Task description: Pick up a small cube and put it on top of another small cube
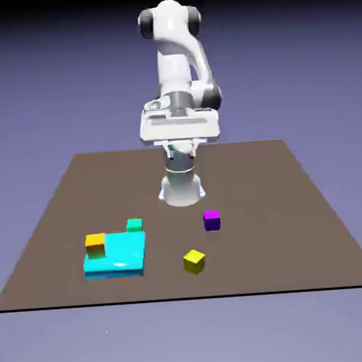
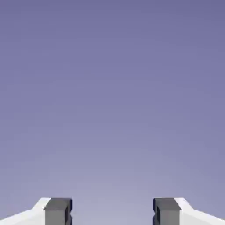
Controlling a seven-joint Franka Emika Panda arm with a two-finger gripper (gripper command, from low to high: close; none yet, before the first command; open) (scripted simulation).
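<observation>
Nearest the exterior camera: yellow cube (image 1: pixel 194 261), tilted corner-on, alone on bare table (image 1: pixel 309 228), toward the front edge. Just behind it and slightly to the exterior view's right: purple cube (image 1: pixel 211 219), apart from the yellow one, also alone. Over on the exterior view's left: flat cyan slab (image 1: pixel 122 255), broad and low. Orange cube (image 1: pixel 95 244) resting on the slab's back left corner. Green cube (image 1: pixel 134 224) at the slab's far edge, touching or just beside it; cannot tell which, nor whether on the table or on the slab. No cube stacked on another cube.

Farther back, at the table's middle far side: white arm (image 1: pixel 177 62), folded high, wrist level, hand facing the camera. Gripper (image 1: pixel 180 147) held well above the table, well apart from every cube, nothing in it.

Hand view: only plain blue-violet backdrop, no table, no cubes. Two grey fingertips (image 2: pixel 58 211) at the bottom edge, spread wide, empty gap between them. Gripper (image 2: pixel 112 212) plainly apart, clamped on nothing.
</observation>
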